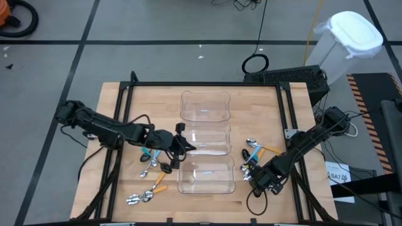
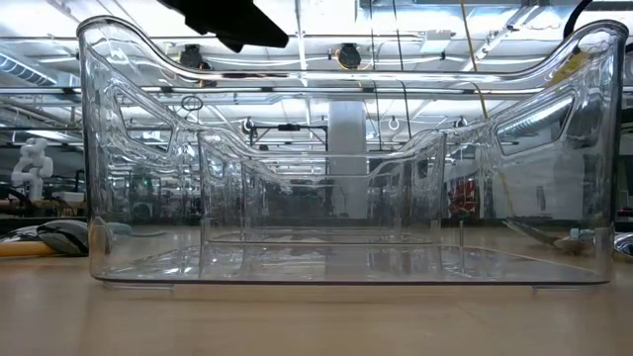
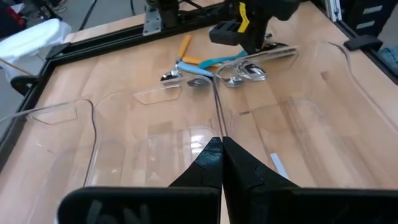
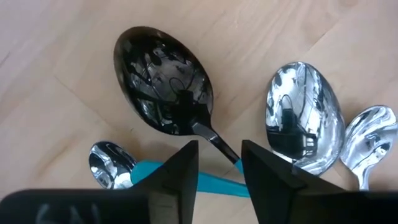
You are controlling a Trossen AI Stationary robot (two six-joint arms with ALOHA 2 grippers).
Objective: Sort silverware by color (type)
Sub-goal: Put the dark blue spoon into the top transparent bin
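Spoons lie in two groups on the wooden table. The right group (image 1: 254, 150) has silver bowls, an orange handle and a light-blue handle. My right gripper (image 1: 251, 168) is down over it, open. In the right wrist view its fingers (image 4: 181, 171) stand either side of the neck of a dark-bowled spoon (image 4: 165, 81) with a light-blue handle, beside a silver spoon (image 4: 305, 118). The left group (image 1: 151, 179) lies left of the bins. My left gripper (image 1: 186, 148) is shut and appears empty, above the middle bin's left edge; its fingertips (image 3: 221, 149) are pressed together.
Three clear plastic bins stand in a row down the table's middle: far (image 1: 205, 105), middle (image 1: 207, 139) and near (image 1: 206, 176). All look empty. A black frame (image 1: 201, 84) edges the table. The near bin (image 2: 336, 158) fills the low view.
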